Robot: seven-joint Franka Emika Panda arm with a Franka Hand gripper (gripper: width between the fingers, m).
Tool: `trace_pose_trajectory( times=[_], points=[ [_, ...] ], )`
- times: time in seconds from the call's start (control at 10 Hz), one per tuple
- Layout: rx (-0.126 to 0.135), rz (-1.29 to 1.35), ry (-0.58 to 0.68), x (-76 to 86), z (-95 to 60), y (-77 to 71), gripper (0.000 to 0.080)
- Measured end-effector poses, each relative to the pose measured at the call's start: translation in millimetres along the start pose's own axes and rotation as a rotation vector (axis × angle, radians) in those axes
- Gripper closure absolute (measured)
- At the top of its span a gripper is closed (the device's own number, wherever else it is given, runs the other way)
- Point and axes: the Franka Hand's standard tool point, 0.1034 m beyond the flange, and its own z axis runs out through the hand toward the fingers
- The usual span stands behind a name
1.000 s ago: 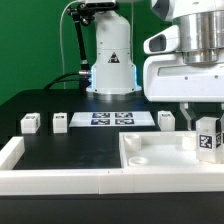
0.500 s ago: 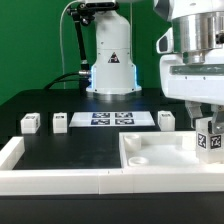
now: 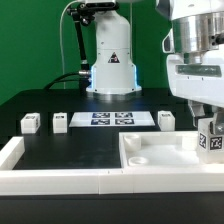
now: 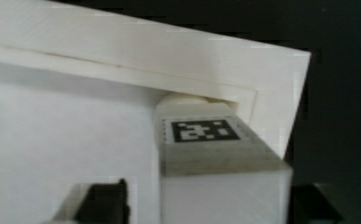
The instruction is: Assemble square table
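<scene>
At the exterior view's right edge: the gripper hangs over the near right corner of the tabletop slab, fingers pointing down.
Grip: opening around the leg post, one finger on each side of it.
This leg post: upright, with its tag facing the exterior camera. In the wrist view the leg post stands inside the corner of the slab, between the gripper fingers. Whether it is seated cannot be told.
Tabletop slab: flat on the black table, rim upward, just behind the low white wall.
Loose posts: the outer leg post and the inner leg post stand near each other at the exterior view's left. The third leg post stands just right of the marker board.
</scene>
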Motion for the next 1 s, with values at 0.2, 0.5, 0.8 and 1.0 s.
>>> trace_pose_trajectory(
  times=[0.2, 0.5, 0.8, 1.0],
  points=[
    [-0.013, -0.173, -0.010, -3.8, -1.7, -1.7, 0.0179],
    [-0.015, -0.506, -0.017, -4.3, -0.5, -0.7, 0.0155],
    [-0.015, -0.810, -0.023, -7.5, -0.5, -1.0, 0.0150],
    [-0.019, -0.982, -0.020, -7.7, -0.6, -1.1, 0.0150]
  ],
)
